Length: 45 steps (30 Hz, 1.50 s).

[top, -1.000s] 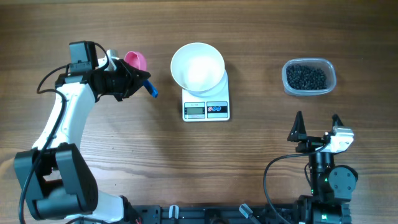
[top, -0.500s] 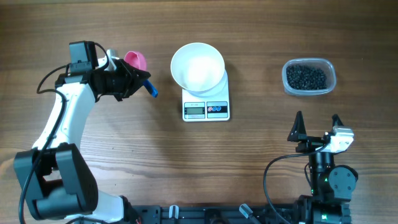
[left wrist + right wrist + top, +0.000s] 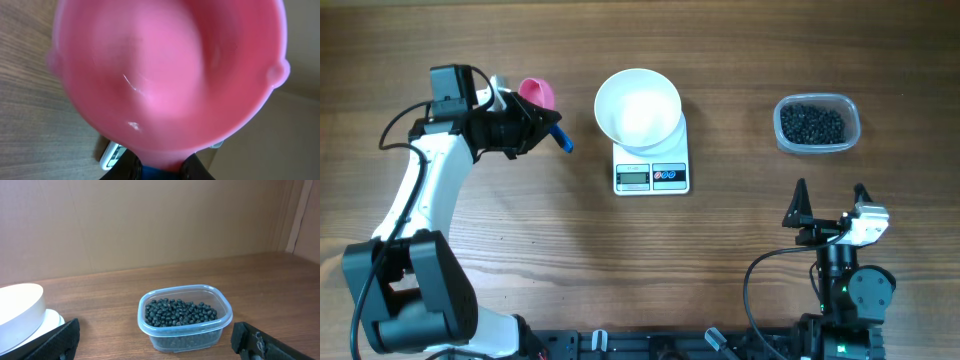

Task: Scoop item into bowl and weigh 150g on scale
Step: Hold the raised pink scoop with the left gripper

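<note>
The black beans [image 3: 180, 312] are tiny, hard and smooth, so they will roll and spill. Lift them with the pink scoop [image 3: 538, 95]. The left tool [image 3: 548, 130] is clamped on its handle. The beans sit in a clear tub [image 3: 857, 122], far across the surface [image 3: 740, 250], past the white bowl [image 3: 637, 107] on the scale [image 3: 652, 177]. The right tool [image 3: 830, 205] stands wide apart, near the tub.

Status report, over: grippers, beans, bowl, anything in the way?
Left gripper shut on pink scoop, empty, left of bowl. Right gripper open, parked. Beans in clear tub; bowl empty on scale. Nothing blocking.
</note>
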### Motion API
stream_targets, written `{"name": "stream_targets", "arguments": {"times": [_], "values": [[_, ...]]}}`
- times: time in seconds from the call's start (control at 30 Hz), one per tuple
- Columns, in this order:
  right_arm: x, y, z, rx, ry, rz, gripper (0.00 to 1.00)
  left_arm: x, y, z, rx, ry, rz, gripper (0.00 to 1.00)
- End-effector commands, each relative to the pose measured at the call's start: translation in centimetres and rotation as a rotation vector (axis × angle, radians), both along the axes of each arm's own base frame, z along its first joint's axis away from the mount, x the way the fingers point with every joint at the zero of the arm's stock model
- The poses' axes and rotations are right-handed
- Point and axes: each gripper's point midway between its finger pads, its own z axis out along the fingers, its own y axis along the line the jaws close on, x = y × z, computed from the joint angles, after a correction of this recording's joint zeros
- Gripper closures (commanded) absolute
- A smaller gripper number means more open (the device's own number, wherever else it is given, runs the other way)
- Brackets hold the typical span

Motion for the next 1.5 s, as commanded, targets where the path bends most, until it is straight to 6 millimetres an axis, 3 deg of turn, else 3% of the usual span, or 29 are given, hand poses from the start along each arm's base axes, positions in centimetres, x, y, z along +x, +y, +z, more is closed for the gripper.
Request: {"name": "stream_targets", "arguments": {"times": [0.0,0.07,0.23,1.47], "values": [[-0.1,-0.2,0.2,0.001,-0.010,-0.013,0.00,0.5,-0.1,1.6,-0.014,-0.032,0.013,0.96],[0.0,0.0,0.2,0.006,-0.008,-0.003,0.00,0.5,-0.1,1.6,-0.014,-0.033,0.013,0.96],[-0.1,-1.8,-0.4,0.005,0.019,-0.075,0.00,0.6,0.1,1.6,-0.004,-0.036,0.019,0.96],[-0.1,-1.8,-0.5,0.006,0.023,-0.075,0.00,1.2,0.4,1.8,0.016,-0.068,0.029,0.96]]}}
